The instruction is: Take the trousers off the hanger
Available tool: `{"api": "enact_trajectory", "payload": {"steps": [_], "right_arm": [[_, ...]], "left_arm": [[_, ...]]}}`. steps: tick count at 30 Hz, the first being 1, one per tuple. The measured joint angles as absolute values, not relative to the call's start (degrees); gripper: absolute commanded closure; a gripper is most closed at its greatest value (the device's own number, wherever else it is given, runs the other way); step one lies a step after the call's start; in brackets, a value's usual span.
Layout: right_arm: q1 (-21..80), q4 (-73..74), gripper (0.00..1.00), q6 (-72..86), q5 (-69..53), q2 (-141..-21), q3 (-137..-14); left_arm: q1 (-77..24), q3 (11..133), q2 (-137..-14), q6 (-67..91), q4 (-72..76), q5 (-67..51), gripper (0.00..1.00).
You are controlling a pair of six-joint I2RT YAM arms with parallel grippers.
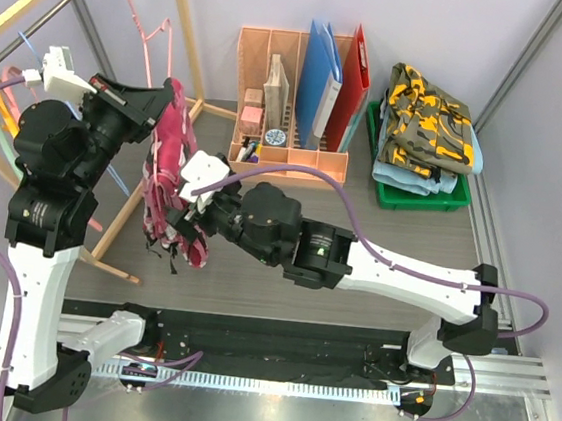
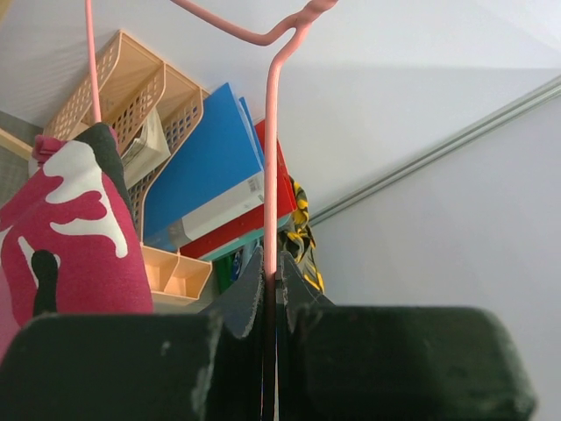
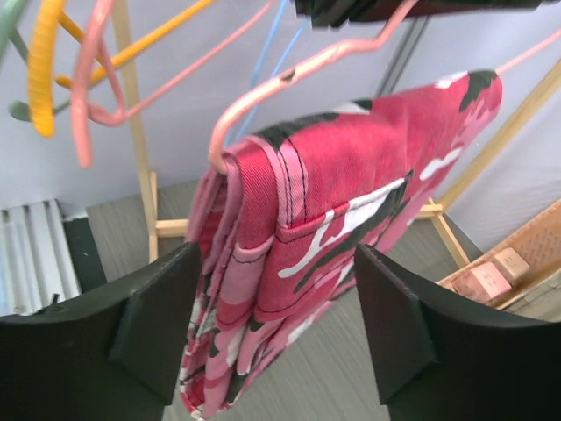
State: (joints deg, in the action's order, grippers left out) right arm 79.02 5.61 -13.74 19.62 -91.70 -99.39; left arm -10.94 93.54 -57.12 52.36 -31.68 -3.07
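While the left tool (image 2: 270, 285) clenches a pink wire hanger (image 2: 271, 158), the released right tool (image 3: 276, 294) straddles pink camouflage cloth trousers (image 3: 351, 193) at nine o'clock.

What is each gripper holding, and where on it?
Left gripper pinches the pink hanger wire below the twist. Right gripper holds nothing, open around the pink camouflage trousers.

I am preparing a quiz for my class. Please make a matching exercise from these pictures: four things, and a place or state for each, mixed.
1 pink trousers
2 yellow trousers
3 blue folder
4 left end effector

a folded in the green tray
b shut on the pink hanger
c draped over the pink hanger
d upright in the organizer

Pairs: 1-c, 2-a, 3-d, 4-b
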Motion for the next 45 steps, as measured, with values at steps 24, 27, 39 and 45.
{"api": "enact_trajectory", "payload": {"steps": [24, 27, 39, 45], "right_arm": [[80.29, 3.6, 0.33, -14.76, 25.12, -95.85, -102.87], [81.08, 2.98, 0.33, -13.72, 26.04, -95.92, -102.87], [83.18, 0.43, 0.34, -12.14, 30.44, -95.94, -104.64], [83.26, -0.4, 0.35, -13.65, 30.65, -95.72, -103.79]], "left_arm": [[-10.94, 93.49, -54.57, 53.34, -32.01, -3.03, 1.0], [-10.94, 93.49, -54.52, 53.34, -32.03, -3.01, 1.0], [-10.94, 93.49, -54.08, 52.49, -33.36, -2.63, 1.0], [-10.94, 93.49, -54.08, 52.29, -33.39, -2.57, 1.0]]}}
